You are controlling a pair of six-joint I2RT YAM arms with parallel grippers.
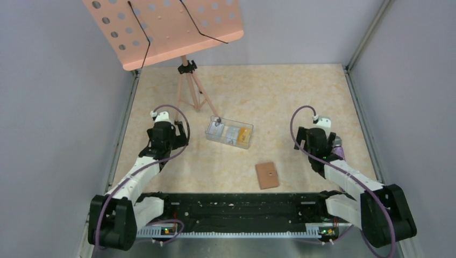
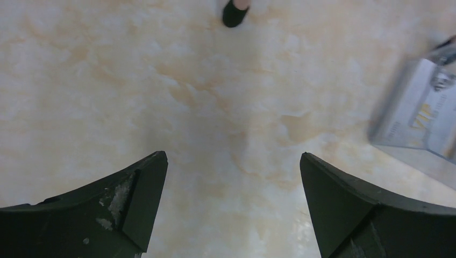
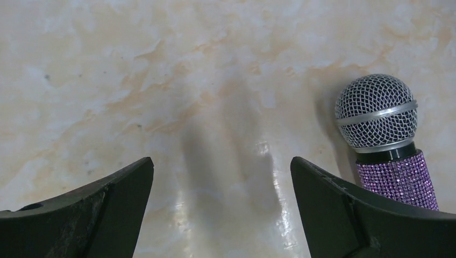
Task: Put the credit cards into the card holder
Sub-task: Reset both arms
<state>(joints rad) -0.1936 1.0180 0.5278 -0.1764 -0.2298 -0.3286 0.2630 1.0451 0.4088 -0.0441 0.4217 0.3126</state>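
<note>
The credit cards (image 1: 232,134), yellow-orange and pale grey-white, lie inside a clear plastic box (image 1: 229,132) at the middle of the table. The box also shows at the right edge of the left wrist view (image 2: 422,115). The brown card holder (image 1: 267,175) lies shut and flat on the table, near the front, right of centre. My left gripper (image 2: 233,161) is open and empty over bare table, left of the box. My right gripper (image 3: 221,164) is open and empty over bare table at the right side, away from the holder.
A salmon music stand (image 1: 166,27) on a tripod (image 1: 191,88) stands at the back left; one tripod foot (image 2: 234,13) shows ahead of the left gripper. A purple glitter microphone (image 3: 384,145) lies just right of the right gripper. Grey walls enclose the table.
</note>
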